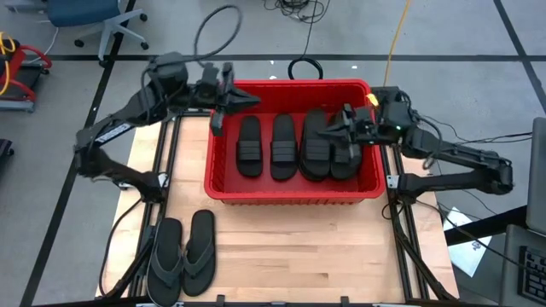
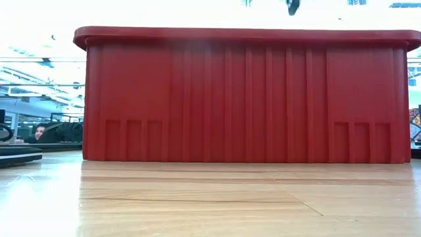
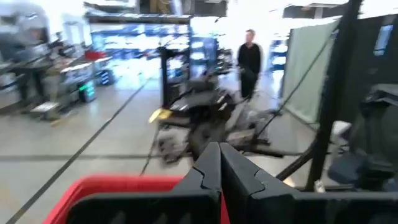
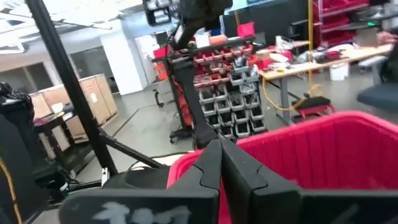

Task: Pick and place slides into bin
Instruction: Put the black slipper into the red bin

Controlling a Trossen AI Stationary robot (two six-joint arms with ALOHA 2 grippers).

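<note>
The red bin stands at the table's far middle; in the low view its near wall fills the picture. Several black band-strap slides lie side by side on its floor. Two dark grey flip-flops lie flat on the table at the near left. My left gripper hovers over the bin's far left corner, shut and empty; its fingers meet in the left wrist view. My right gripper hovers above the slides at the bin's right side, also shut and empty, with fingers together.
Bare wood table lies near of the bin, right of the flip-flops. A black cable loop lies on the floor beyond the bin's far rim. Cables run on the floor behind. A person stands far off in the room.
</note>
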